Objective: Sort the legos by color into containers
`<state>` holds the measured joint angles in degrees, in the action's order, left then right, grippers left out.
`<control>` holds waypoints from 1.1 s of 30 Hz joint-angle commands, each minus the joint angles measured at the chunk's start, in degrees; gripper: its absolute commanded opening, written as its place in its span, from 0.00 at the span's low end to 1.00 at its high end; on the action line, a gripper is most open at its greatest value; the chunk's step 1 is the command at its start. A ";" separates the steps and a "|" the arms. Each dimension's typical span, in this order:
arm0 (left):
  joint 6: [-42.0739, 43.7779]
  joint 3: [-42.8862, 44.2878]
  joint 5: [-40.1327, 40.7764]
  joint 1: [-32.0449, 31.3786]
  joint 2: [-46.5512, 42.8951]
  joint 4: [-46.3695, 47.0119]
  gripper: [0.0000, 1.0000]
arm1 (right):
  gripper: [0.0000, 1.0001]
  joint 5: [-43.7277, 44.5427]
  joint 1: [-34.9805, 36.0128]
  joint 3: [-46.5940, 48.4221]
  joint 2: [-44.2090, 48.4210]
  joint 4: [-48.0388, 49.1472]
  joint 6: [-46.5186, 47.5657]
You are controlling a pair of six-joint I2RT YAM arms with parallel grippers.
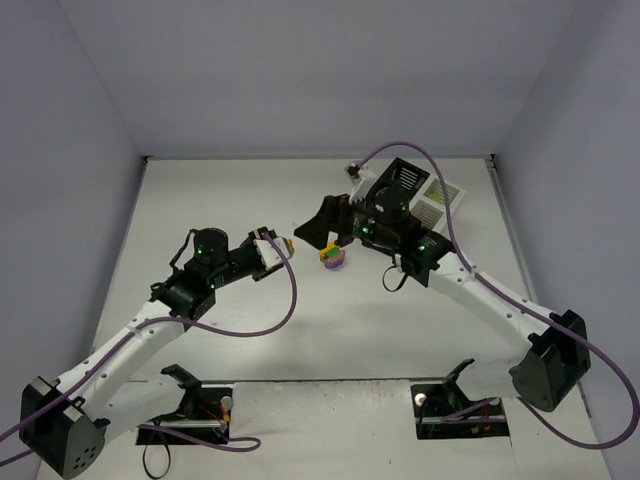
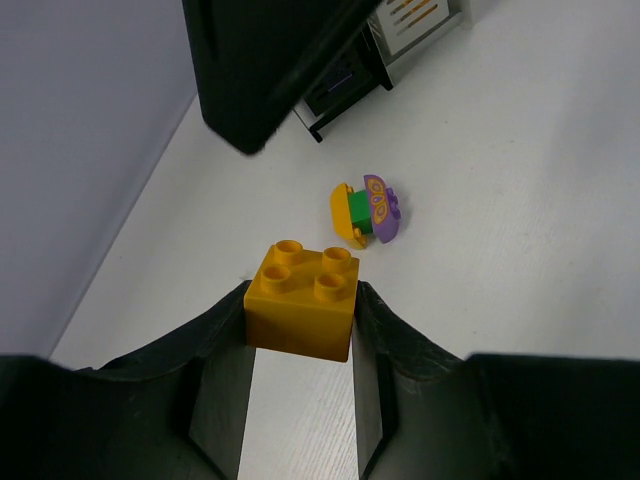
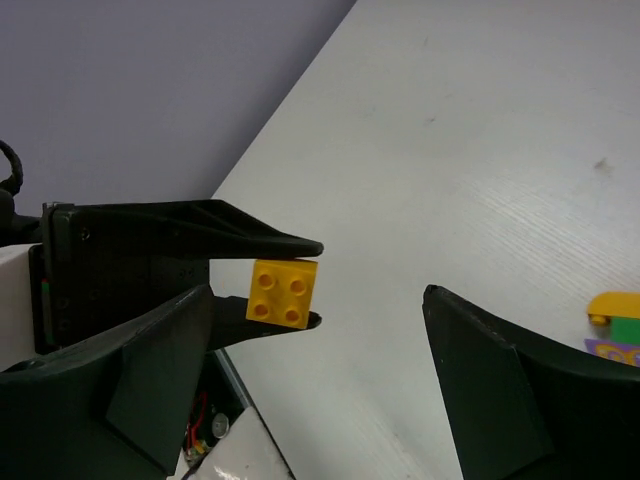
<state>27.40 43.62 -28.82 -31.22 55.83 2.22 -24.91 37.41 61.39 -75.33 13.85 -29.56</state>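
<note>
The black-and-white containers (image 1: 432,196) stand at the far right of the bench (image 1: 220,200), partly hidden behind the right arm; their contents cannot be made out. The left wrist view shows the left gripper (image 2: 300,312) clamping a yellow brick (image 2: 300,290), with an orange-green-purple stack (image 2: 365,210) lying just beyond. The right gripper (image 3: 320,340) gapes wide and empty, and its view cuts off that stack.

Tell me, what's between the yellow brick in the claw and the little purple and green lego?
Nothing. In the left wrist view, only bare white table shows between the yellow brick and the purple and green lego.
</note>
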 commanded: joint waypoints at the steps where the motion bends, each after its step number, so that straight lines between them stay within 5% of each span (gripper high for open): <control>1: 4.68 -0.19 1.04 -0.68 -2.39 7.53 0.00 | 0.82 0.91 3.18 1.37 -0.96 6.10 -1.38; 13: 5.65 -0.90 -0.01 -0.68 -2.75 8.33 0.00 | 0.79 3.98 8.38 2.42 -5.09 6.37 0.56; 19: 5.47 -0.55 -1.15 -0.77 -2.31 7.89 0.00 | 0.69 3.90 9.00 2.86 -6.49 7.51 1.00; 25: 5.12 -0.46 -2.03 -0.77 -2.04 7.71 0.00 | 0.47 2.76 9.35 3.30 -7.73 8.83 0.73; 28: 4.95 -0.20 -2.03 -0.77 -1.69 7.36 0.00 | 0.23 3.02 9.35 3.04 -7.55 9.27 0.73; 29: 4.42 0.15 -2.03 -0.77 -1.52 6.93 0.10 | 0.12 4.15 9.35 2.78 -6.85 9.18 1.26; 32: 2.76 0.77 -1.33 -0.77 -0.56 6.75 0.37 | 0.00 8.53 8.91 1.99 -4.92 7.26 3.27; 33: 1.27 1.38 -0.81 -0.77 -0.29 6.75 0.59 | 0.00 9.95 8.65 1.90 -4.39 6.38 3.80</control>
<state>31.35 41.52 -28.45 -31.57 54.83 5.08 -20.34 46.59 62.13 -83.11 17.80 -28.49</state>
